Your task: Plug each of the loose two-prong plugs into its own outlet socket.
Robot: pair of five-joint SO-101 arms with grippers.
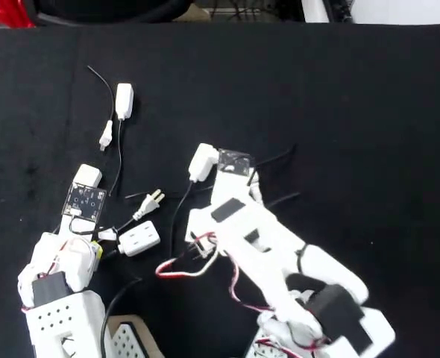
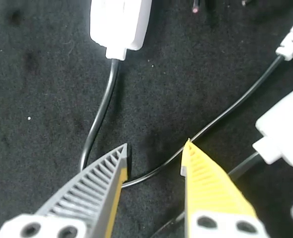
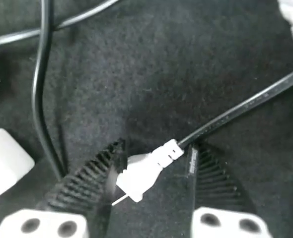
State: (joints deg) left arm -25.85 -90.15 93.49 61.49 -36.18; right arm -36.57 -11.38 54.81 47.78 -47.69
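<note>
— Plug (image 3: 144, 176), small, white and smooth: where is it?
— Left first. The left gripper (image 2: 156, 145) is spread partway and holds nothing. One finger (image 2: 99, 186) is grey, one yellow, both ribbed and pointy. A thin black cord (image 2: 206, 128) bends past their tips over fuzzy black cloth (image 2: 37, 99).
— And the right?
— The right gripper (image 3: 156, 146) is spread too. The plug lies between its black ribbed fingers (image 3: 87, 186), leaning on one. A thin metal pin pokes out.

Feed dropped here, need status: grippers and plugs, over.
Left gripper open over black cable. Right gripper open around white plug, not clamped. Loose cord close beside it.
</note>
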